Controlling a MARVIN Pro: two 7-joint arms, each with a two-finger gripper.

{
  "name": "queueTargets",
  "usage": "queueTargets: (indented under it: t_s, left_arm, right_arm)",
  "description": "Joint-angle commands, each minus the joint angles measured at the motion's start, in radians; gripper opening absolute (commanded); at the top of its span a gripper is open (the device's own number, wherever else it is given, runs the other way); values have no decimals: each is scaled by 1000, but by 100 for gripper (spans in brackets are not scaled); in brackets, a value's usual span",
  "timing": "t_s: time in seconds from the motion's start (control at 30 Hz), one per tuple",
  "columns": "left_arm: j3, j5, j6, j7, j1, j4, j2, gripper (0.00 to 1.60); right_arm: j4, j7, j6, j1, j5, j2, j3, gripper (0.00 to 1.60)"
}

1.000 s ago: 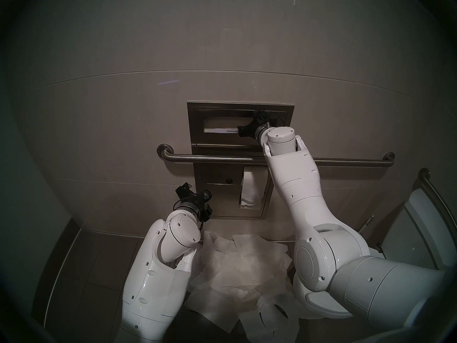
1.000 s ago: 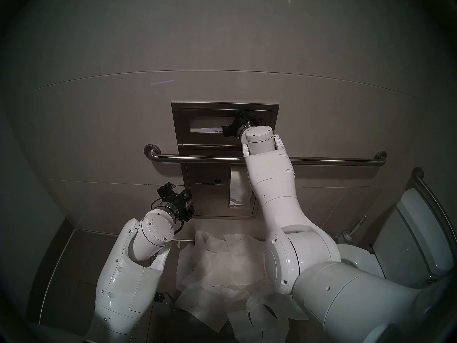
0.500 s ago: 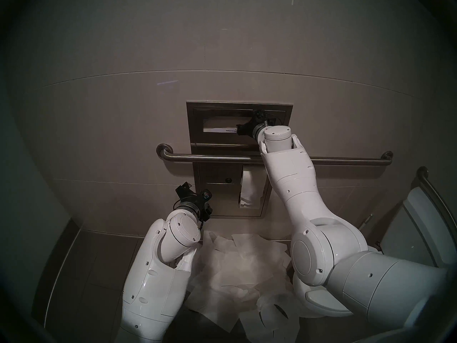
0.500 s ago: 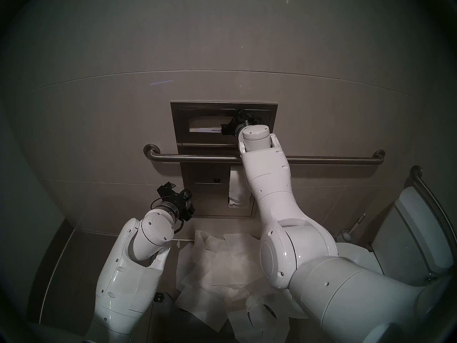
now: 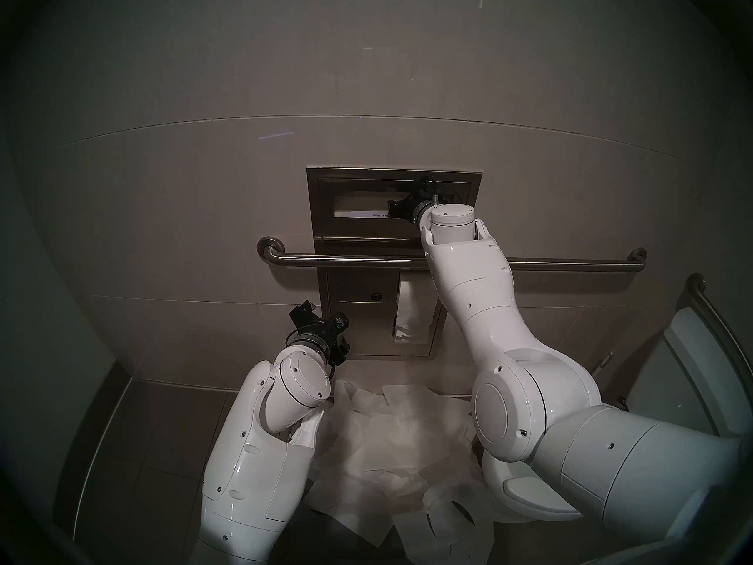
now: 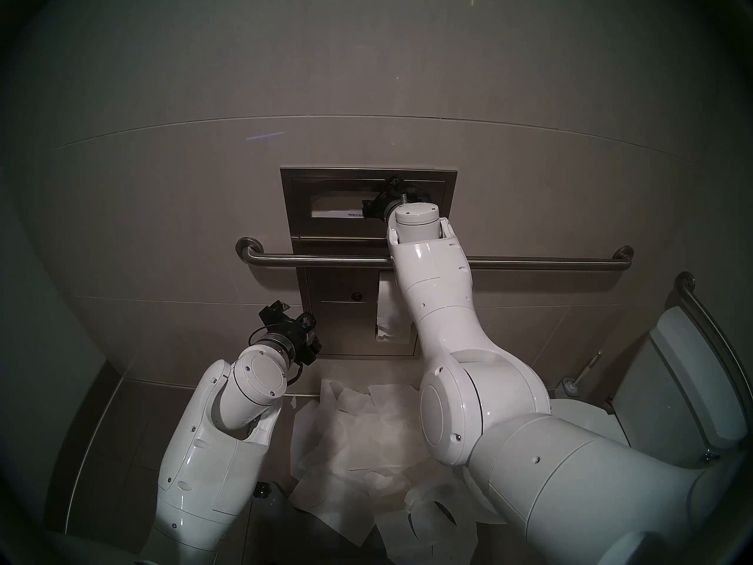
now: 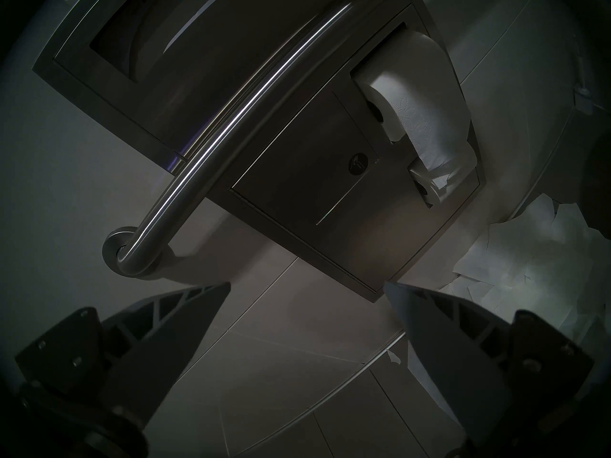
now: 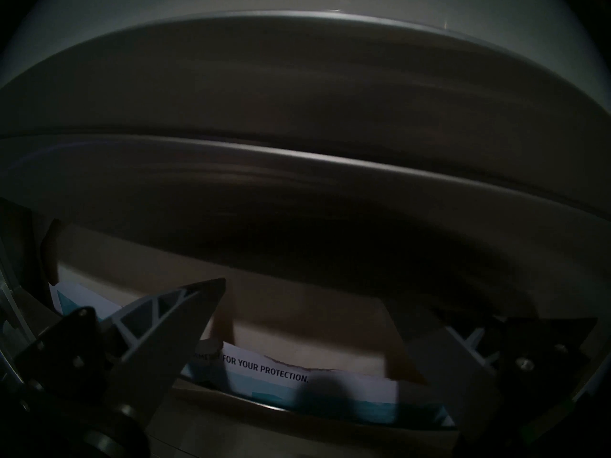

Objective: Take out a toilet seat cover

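The toilet seat cover is a flat folded white sheet in a cardboard pack with a line of dark print, lying in the slot of the steel wall dispenser. It also shows in the head stereo right view. In the right wrist view the pack's print reads "FOR YOUR PROTECTION". My right gripper is open at the slot's right end, fingers spread just above the sheet, holding nothing. My left gripper is open and empty, low by the lower panel's left edge.
A steel grab bar crosses the wall under the dispenser, and my right forearm reaches over it. A toilet paper roll hangs in the lower panel. Loose white sheets with oval cut-outs are piled on the floor. The toilet stands at the right.
My right arm has swung a little to the left and its gripper has edged left along the slot. The left arm has not moved.
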Motion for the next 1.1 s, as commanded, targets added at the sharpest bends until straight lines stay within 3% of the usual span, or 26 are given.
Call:
queueTargets:
  t_s: [0.0, 0.1, 0.17, 0.6, 1.07]
  left_arm:
    - [-1, 0, -5, 6, -26, -30, -1, 160]
    - [-1, 0, -5, 6, -26, -30, -2, 160]
    - [-1, 0, -6, 6, -26, -30, -2, 160]
    - [0, 1, -6, 7, -28, -32, -2, 160]
    - [0, 1, -8, 9, -39, -52, -4, 160]
  right_arm:
    - [24, -29, -30, 83, 6, -19, 5, 160]
    - [44, -39, -35, 95, 11, -20, 12, 154]
    - [56, -46, -39, 105, 16, -22, 18, 0]
    - [120, -80, -57, 159, 38, -36, 40, 0]
    - [249, -134, -108, 165, 60, -110, 27, 0]
